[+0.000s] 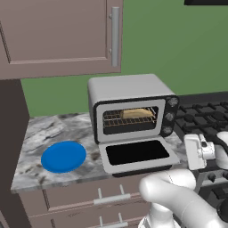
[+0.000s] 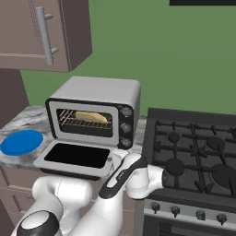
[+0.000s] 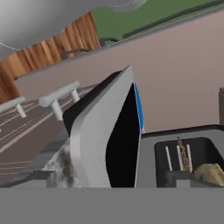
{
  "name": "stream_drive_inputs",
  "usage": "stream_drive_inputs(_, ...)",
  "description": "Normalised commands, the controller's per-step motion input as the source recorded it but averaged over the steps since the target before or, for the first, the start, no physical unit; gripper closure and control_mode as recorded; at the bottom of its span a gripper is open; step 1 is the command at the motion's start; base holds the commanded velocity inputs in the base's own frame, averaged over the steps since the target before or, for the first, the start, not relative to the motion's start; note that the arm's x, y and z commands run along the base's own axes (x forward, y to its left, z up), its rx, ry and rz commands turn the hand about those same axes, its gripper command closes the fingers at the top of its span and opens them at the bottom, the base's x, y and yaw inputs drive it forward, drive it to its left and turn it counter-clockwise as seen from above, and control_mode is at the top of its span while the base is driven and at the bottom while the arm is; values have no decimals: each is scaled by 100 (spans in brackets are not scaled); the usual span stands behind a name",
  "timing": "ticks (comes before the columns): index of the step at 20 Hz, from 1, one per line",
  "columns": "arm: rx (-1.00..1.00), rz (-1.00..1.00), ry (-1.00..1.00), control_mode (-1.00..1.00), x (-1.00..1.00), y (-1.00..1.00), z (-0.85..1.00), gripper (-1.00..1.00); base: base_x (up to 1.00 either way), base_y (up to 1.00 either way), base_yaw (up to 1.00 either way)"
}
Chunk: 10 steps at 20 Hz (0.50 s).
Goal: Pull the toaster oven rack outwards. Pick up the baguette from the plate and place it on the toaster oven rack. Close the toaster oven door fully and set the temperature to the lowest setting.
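The toaster oven (image 1: 129, 87) stands on the marble counter with its door (image 1: 136, 153) folded down flat, dark glass facing up. The baguette (image 1: 137, 113) lies on the toaster oven rack (image 1: 116, 121) inside the cavity. To the left the blue plate (image 1: 63, 156) is bare. My gripper (image 1: 189, 151) hovers low, just right of the door's right edge, open and holding nothing. In the right base view it (image 2: 115, 156) sits by the near right corner of the door (image 2: 76, 156). The hand view, rolled, looks along the door (image 3: 94, 135) towards the baguette (image 3: 210, 173).
A column of dark knobs (image 1: 169, 116) runs down the oven's right front. The black stove (image 2: 193, 147) adjoins the counter on the right. A wall cabinet (image 1: 58, 35) hangs above the oven. Drawers with bar handles (image 1: 111, 197) are below the counter edge.
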Motion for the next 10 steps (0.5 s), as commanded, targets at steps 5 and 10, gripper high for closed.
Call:
stream_drive_inputs(5, 0, 0, 13, -100, -17, 1, -15, -100, 0, 0, 0)
stream_drive_inputs(10, 0, 0, -3, -100, -2, 3, -4, -100, 0, 0, 0)
